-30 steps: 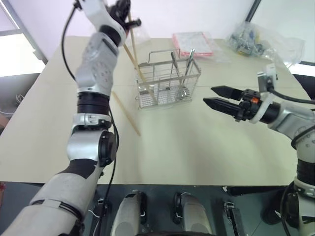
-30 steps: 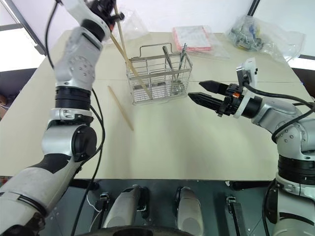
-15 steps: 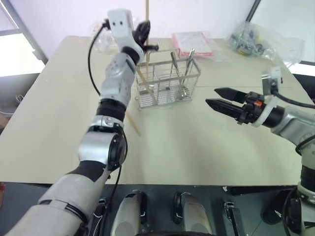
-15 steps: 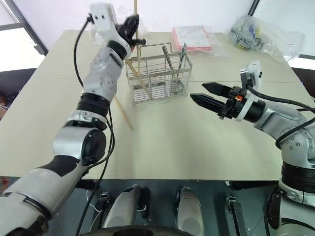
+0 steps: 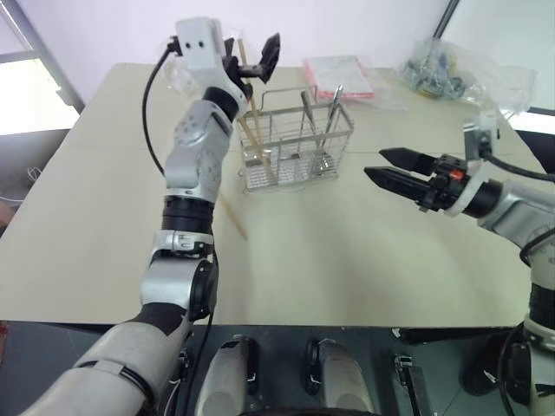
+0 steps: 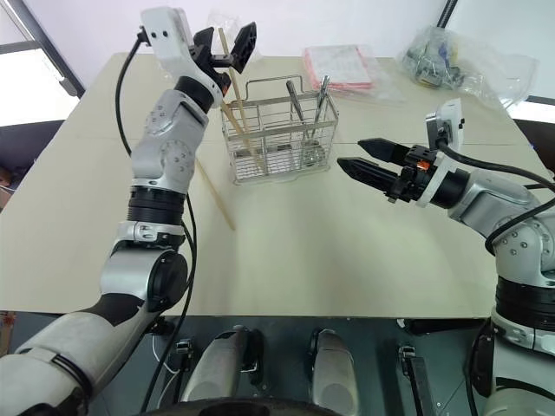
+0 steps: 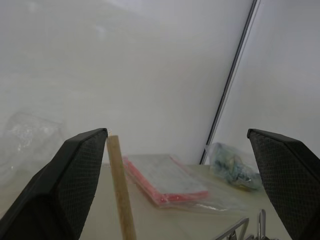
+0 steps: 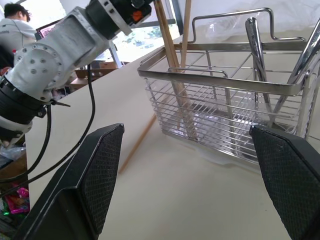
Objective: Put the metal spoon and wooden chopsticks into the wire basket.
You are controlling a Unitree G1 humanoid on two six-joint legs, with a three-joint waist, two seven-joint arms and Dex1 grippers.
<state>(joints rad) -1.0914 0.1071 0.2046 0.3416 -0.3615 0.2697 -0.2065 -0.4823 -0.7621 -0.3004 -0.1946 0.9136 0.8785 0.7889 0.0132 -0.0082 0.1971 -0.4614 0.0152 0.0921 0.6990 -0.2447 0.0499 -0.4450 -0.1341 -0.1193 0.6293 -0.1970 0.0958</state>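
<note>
Left hand (image 6: 227,48) now spread, chopstick (image 6: 236,100) released into wire basket (image 6: 277,130).

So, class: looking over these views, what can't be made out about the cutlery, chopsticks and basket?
- Metal pieces in the basket: bowls blurred behind the wire grid in the head views, so which is the spoon is unclear.
- Chopstick on the table: its far end is hidden behind the left arm.
- Chopstick by the left gripper: lower part cut off by the left wrist view's edge.
</note>
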